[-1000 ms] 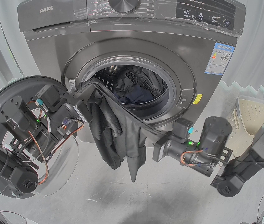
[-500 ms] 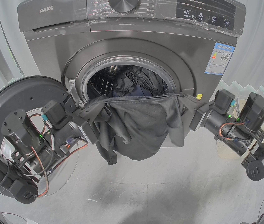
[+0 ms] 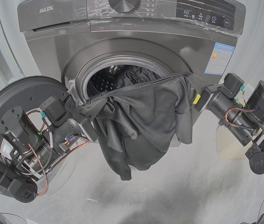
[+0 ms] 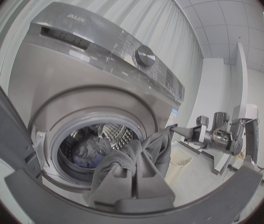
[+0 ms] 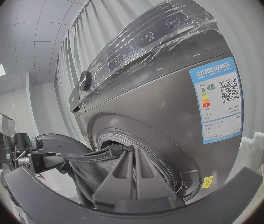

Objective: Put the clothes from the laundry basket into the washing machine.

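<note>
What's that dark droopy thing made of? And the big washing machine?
The dark grey droopy garment seems soft matte cloth: it sags in folds between the left hand and right hand. The big grey washing machine looks like smooth metal with a dull sheen, though it could be painted.

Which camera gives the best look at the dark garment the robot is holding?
Head view: the whole dark garment shows, stretched between left hand and right hand before the washer's opening. The wrist views catch the pinched edge at their own hands.
</note>
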Controlling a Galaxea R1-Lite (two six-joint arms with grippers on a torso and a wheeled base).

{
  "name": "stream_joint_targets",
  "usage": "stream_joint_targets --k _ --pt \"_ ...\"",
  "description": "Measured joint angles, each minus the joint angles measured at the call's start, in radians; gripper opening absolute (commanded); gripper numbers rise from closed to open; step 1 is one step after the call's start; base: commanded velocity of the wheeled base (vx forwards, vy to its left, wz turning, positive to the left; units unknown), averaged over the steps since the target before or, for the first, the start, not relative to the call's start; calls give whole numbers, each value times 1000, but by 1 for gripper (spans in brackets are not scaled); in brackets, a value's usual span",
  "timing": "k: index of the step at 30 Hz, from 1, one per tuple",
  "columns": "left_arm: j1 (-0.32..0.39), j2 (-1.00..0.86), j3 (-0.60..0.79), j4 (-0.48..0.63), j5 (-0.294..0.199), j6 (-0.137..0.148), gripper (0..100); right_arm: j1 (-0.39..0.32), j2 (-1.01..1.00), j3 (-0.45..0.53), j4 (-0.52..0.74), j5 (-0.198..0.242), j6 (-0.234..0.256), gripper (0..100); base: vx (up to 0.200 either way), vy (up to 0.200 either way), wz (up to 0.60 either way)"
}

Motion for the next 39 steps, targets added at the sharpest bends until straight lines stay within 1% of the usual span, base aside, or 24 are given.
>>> stream_joint_targets --k 5,23,26,31,34,37,38,39 --pt "2 -25 -27 0 4 -2 0 3 -1 -1 0 0 0 0 0 0 0" --pt "-7 -54 -51 1 14 1 0 4 -7 6 -1 -3 4 0 0 0 0" --pt "-8 -51 -51 1 14 1 0 5 -8 12 -1 -11 8 0 0 0 0" --pt "-13 -35 -51 1 13 6 0 17 -9 50 0 -18 23 0 0 0 0" --pt "-17 -26 -54 1 13 20 0 42 -8 99 2 -19 26 0 0 0 0" --pt "-21 -20 -58 1 14 37 0 86 0 147 10 -21 32 0 0 0 0" --pt "-22 -19 -59 1 14 39 0 97 5 156 14 -23 35 100 0 0 0" --pt "-23 -18 -60 1 14 41 0 111 11 163 17 -25 39 100 0 0 0"
